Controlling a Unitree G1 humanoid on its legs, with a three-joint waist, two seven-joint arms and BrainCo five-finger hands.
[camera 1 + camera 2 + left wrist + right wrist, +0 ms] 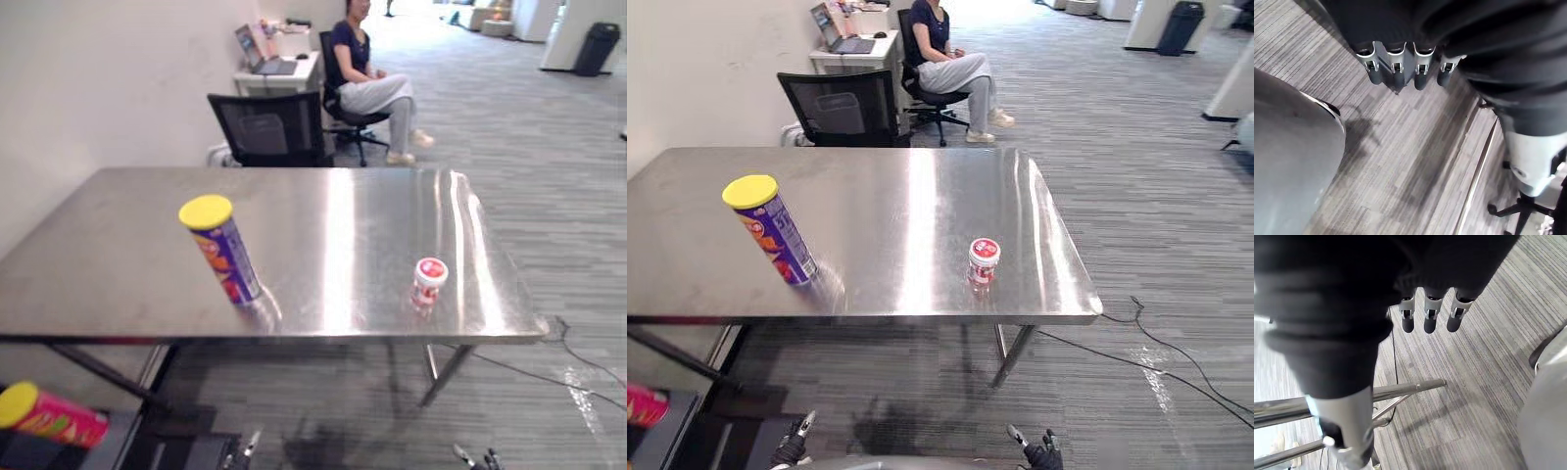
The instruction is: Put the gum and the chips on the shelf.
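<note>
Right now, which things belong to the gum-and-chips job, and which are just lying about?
Job: chips can, gum tub, both standing on the table.
Lying about: black chair, seated person, laptop, bin, pink can low on the left (role unclear).

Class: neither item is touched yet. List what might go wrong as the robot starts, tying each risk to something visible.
1. The tall, narrow chips can stands on end near the front edge of the table; a sideways brush may topple it.
2. The small gum tub sits near that edge too and might be nudged off.
3. The left hand and right hand hang open below the table; raising them may strike its edge.
</note>
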